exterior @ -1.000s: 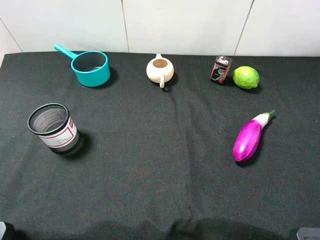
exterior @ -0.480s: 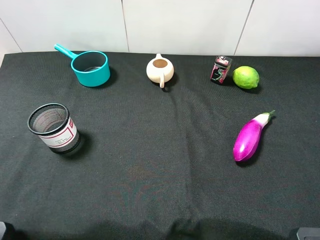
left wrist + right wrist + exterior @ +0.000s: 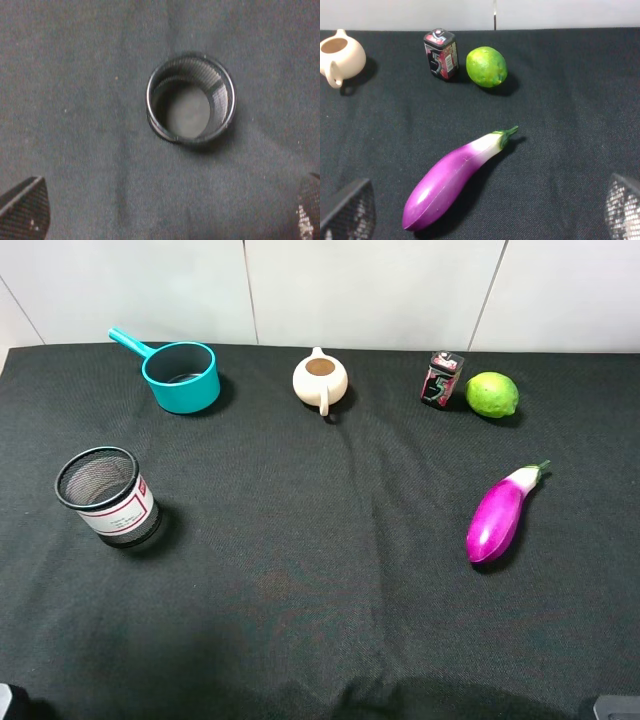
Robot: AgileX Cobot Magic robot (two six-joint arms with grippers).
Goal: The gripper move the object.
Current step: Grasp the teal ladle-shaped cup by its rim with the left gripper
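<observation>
The teal saucepan (image 3: 182, 377) stands upright at the back left of the black cloth, with its long handle (image 3: 127, 341) pointing to the back left. It shows in neither wrist view. My left gripper (image 3: 165, 210) is open and empty, with only its two dark fingertips (image 3: 22, 207) showing, and a black mesh cup (image 3: 190, 105) lies ahead of it. My right gripper (image 3: 485, 210) is open and empty, with a purple eggplant (image 3: 457, 177) ahead of it. Neither gripper reaches into the exterior high view.
The black mesh cup (image 3: 108, 495) stands at the left. A cream teapot (image 3: 320, 379) is at the back middle, a small can (image 3: 441, 379) and a lime (image 3: 491, 395) at the back right, and the eggplant (image 3: 500, 514) at the right. A white wall backs the table.
</observation>
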